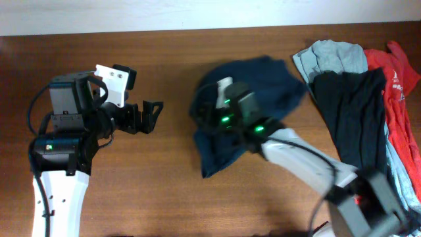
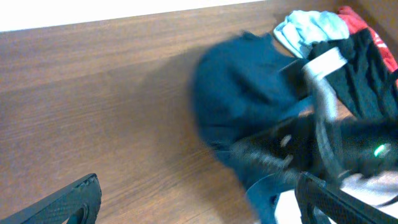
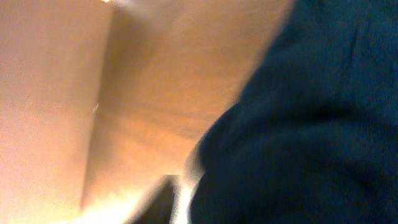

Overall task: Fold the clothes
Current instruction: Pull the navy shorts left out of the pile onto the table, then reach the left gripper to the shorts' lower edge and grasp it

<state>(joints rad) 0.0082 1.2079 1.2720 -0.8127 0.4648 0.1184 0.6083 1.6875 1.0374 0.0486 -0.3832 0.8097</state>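
Navy shorts (image 1: 270, 82) lie crumpled, seemingly long upper-right to lower-left; right tool (image 1: 214, 108) on them, grip untellable; left tool (image 1: 152, 116) wide.

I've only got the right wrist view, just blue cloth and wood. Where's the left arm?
Observer: The left end effector is over bare table, left of the shorts, not touching them.
Operator: Open or shut?
Observer: Open, nothing between its fingers.
Operator: Other clothes nearby?
Observer: Yes, right of the shorts: a black garment, a red shirt and a pale blue top.
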